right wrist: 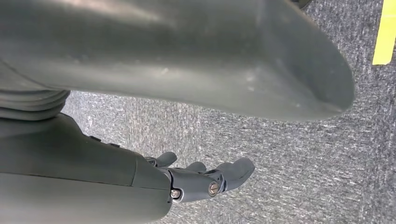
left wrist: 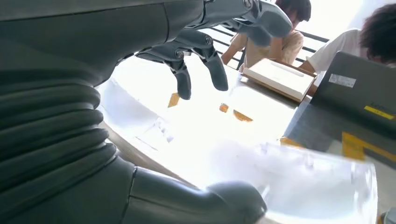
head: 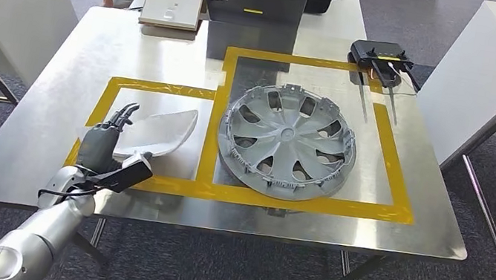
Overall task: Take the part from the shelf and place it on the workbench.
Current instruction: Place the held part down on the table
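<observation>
in the head view the left hand (head: 108,139) sits over the near-left part of the workbench (head: 53,117), inside the smaller yellow-taped box, with its dark fingers (head: 127,112) spread and pointing toward the far edge. the part (head: 156,133), a pale grey curved shell, is tilted up off the steel just beside that hand on its right, apparently touching at the near end, its long axis running from the near edge up toward the hubcap (head: 287,143) in the larger taped box. i cannot tell from this view whether anything is pinched. the left arm is plainly the nearer one. in the left wrist view the fingers (left wrist: 196,60) hang apart with nothing between them and the thumb (left wrist: 233,200), and the part (left wrist: 317,186) is blurred over the bright surface past the thumb, so i judge the hand to be holding nothing and the part to be just released and still settling into place. in the right wrist view the right hand (right wrist: 201,179) hangs over grey carpet (right wrist: 299,154), fingers loosely curled on nothing, well away from the workbench.
</observation>
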You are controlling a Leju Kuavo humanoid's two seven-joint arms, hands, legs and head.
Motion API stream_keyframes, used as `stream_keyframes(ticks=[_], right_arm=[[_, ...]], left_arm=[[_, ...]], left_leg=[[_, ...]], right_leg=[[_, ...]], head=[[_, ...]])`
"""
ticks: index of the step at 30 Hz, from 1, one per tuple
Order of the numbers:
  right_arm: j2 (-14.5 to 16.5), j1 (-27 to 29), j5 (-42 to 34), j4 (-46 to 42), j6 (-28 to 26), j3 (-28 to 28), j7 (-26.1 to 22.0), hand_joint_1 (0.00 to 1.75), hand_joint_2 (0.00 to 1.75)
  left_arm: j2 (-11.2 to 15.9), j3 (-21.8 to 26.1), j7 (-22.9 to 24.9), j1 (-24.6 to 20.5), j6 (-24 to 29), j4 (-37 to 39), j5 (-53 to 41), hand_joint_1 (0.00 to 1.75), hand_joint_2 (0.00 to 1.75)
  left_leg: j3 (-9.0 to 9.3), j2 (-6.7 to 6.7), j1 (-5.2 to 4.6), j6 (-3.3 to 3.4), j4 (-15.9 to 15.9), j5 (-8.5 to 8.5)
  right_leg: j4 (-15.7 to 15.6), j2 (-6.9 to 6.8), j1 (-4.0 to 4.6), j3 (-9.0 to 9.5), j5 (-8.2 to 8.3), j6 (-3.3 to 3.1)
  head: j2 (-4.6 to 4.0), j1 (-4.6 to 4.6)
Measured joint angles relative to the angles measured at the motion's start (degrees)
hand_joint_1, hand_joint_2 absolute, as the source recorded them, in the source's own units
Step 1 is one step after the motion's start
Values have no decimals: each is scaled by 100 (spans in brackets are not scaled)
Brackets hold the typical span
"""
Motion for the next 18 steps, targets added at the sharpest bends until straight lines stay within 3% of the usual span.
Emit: stream_keyframes(ticks=[11,16,18], right_arm=[[24,0,7,0,86,0,-66,0,0],[41,2,7,0,90,0,-69,0,0],[44,1,8,0,92,0,-69,0,0]], left_arm=[[30,0,-131,0,129,-85,-73,0,0],[46,0,-129,-2,129,-98,-80,0,0],[44,-2,-133,-4,129,-116,-83,0,0]], left_leg=[[-2,0,-31,33,29,-21],[2,4,-47,102,52,-31],[29,30,-9,152,-18,28]], right_leg=[[-10,0,-15,13,-3,25],[-25,8,-34,36,-2,95],[27,-36,-23,25,-60,131]], head=[[0,0],[0,-1],[0,4]])
